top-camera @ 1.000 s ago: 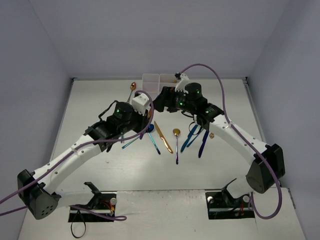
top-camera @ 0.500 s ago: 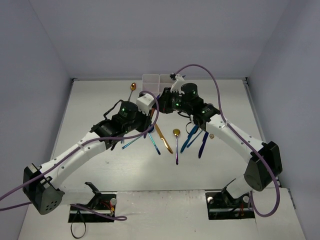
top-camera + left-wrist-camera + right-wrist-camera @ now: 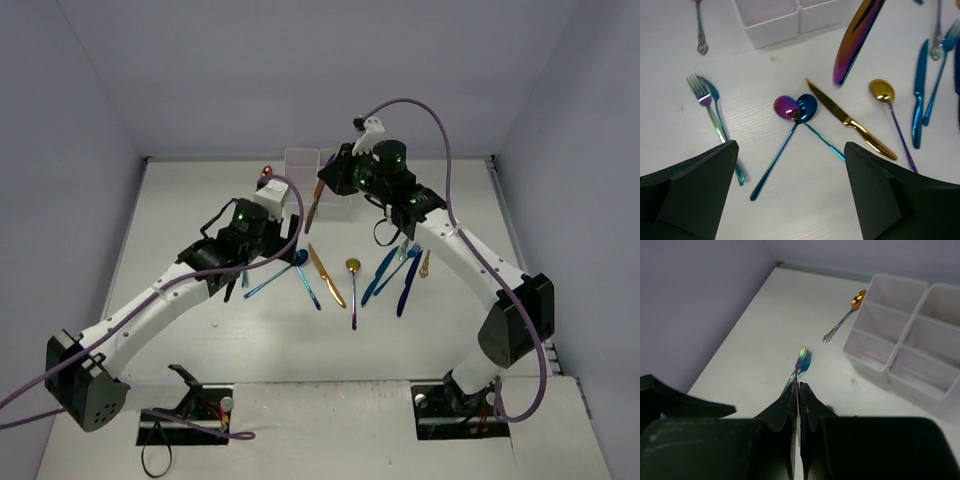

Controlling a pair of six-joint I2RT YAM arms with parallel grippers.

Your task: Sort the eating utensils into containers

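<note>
1. White, faintly grained table (image 3: 300,345) is lying under plain pale lilac walls.
2. Black matte fingers of the right gripper (image 3: 798,389) are pressing flat together. They are clamping the thin edge of a knife (image 3: 856,40) at its upper end.
3. That knife is slim and mirror-glossy, gold running into purple, with a rounded tip. It is hanging tilted below the fingers, clear of the table, just in front of the containers' near wall.
4. Broad dark fingers of the left gripper (image 3: 790,146) are standing wide apart, released and holding nothing. The knife is hanging ahead of them, nearer the right-hand finger and touching neither.
5. Shiny utensils are lying loose around the table's middle beyond those fingers:
   - A purple spoon (image 3: 785,107) and a blue spoon (image 3: 806,105) are touching bowl to bowl.
   - A gold knife (image 3: 850,122) is lying just beside them.
   - An iridescent fork (image 3: 702,95) is lying off to the left.
   - A blue knife (image 3: 917,100) is lying off to the right.
6. Smooth white plastic containers (image 3: 913,327), with square open-top compartments, are sitting at the middle of the table's far edge. A copper-bowled spoon (image 3: 845,315) is lying just beside them.
</note>
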